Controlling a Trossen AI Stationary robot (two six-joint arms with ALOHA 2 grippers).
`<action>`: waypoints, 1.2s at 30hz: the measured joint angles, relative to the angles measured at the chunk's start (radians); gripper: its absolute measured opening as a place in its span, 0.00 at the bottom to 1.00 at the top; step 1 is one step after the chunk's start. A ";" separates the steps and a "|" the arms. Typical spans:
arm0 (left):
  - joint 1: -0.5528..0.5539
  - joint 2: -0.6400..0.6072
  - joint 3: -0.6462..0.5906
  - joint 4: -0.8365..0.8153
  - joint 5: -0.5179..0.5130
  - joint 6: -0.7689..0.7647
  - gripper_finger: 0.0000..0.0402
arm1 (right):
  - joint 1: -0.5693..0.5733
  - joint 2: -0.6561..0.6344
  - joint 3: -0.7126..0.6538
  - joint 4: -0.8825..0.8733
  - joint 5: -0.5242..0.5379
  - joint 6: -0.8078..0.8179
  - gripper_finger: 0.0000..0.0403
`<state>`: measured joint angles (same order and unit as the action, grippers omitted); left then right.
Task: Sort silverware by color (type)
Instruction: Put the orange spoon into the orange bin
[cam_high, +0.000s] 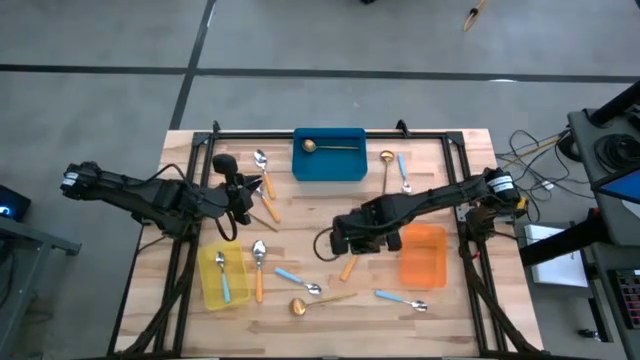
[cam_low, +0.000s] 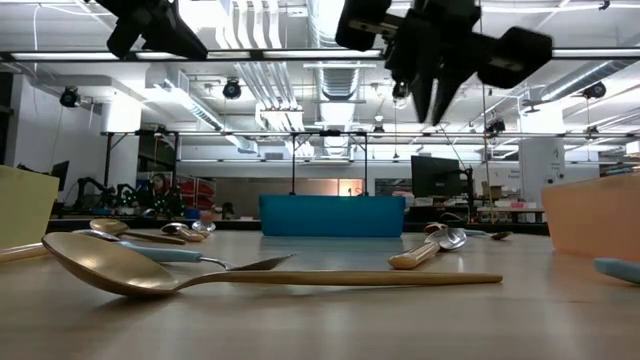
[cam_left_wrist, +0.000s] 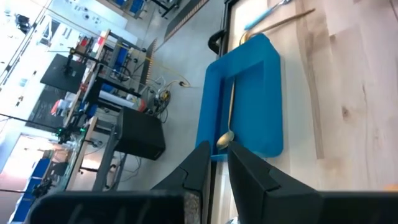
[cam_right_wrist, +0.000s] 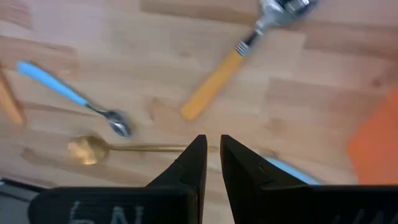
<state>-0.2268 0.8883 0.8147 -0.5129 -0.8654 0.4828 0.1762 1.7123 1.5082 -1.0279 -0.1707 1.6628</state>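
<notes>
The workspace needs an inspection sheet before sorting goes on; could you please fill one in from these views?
Surface: wooden table, framed by dark rails.
Job's things: one gold spoon in the blue bin; one blue-handled spoon in the yellow bin; orange bin shows no spoon; about ten spoons loose on the table, including an orange-handled spoon under the right gripper.
Clutter: nothing seen.
Grippers: left gripper raised near the blue bin, fingers nearly shut, empty; right gripper raised over mid-table, fingers nearly shut, empty.
Cables: a bundle off the table's right edge.
Surroundings: workshop benches and equipment beyond the table; no person seen clearly.
</notes>
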 joint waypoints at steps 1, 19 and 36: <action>0.000 0.000 0.002 0.000 0.000 0.001 0.09 | 0.008 0.000 0.000 -0.006 0.002 0.012 0.09; 0.000 0.000 0.000 -0.041 0.000 -0.130 0.09 | 0.025 0.031 -0.001 -0.006 0.039 0.013 0.17; 0.000 0.000 0.000 -0.094 0.000 -0.216 0.09 | 0.013 0.077 -0.001 -0.007 0.014 -0.050 0.49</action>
<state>-0.2272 0.8883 0.8146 -0.6067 -0.8658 0.2664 0.1894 1.7897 1.5070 -1.0352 -0.1566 1.6128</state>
